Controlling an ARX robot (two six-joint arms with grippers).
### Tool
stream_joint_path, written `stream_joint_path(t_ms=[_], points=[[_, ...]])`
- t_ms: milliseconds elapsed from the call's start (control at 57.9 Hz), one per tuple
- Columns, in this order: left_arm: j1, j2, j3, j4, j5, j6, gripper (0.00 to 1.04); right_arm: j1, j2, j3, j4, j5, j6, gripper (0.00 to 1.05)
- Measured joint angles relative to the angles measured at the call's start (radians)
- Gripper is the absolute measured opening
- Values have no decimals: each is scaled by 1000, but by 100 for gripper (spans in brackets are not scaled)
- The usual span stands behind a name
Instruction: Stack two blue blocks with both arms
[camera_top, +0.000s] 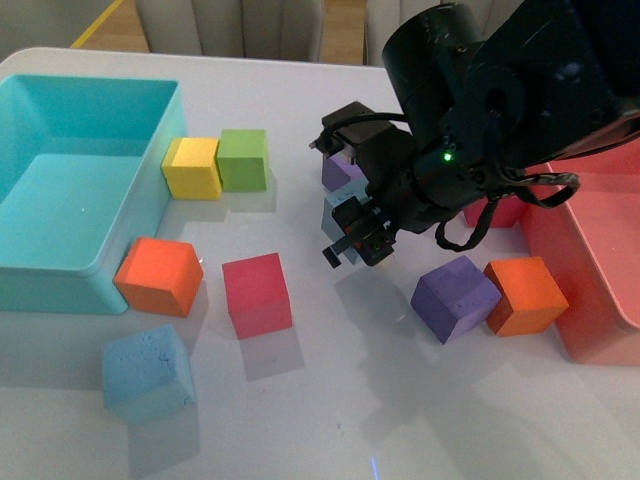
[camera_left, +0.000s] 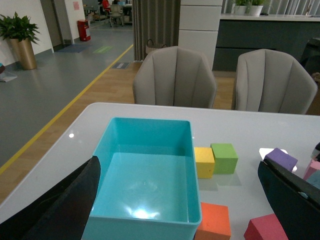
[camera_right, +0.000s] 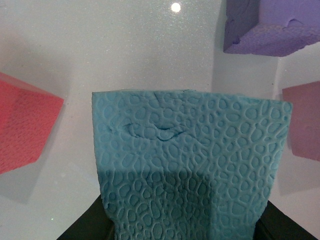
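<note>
My right gripper (camera_top: 352, 232) is shut on a light blue block (camera_top: 342, 205) and holds it above the middle of the white table. In the right wrist view this block (camera_right: 190, 165) fills the lower middle of the frame, pitted, between the black jaws. The other light blue block (camera_top: 147, 371) sits on the table at the front left. My left gripper (camera_left: 180, 200) is open and empty; its black fingers (camera_left: 55, 205) frame the turquoise bin (camera_left: 145, 132). The left arm does not show in the front view.
The turquoise bin (camera_top: 60, 260) stands at the left, a red bin (camera_top: 590, 270) at the right. Yellow (camera_top: 192, 167), green (camera_top: 243, 159), orange (camera_top: 158, 276), red (camera_top: 257, 294), purple (camera_top: 455, 298) and orange (camera_top: 525, 294) cubes lie around. Another purple cube (camera_top: 340, 170) sits behind the gripper.
</note>
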Motion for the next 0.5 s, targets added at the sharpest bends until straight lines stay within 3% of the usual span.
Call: stream_joint_path(t_ms=[500], points=[[0,0,0,0,0,0,96,21,218,240,-56,3,0,40]])
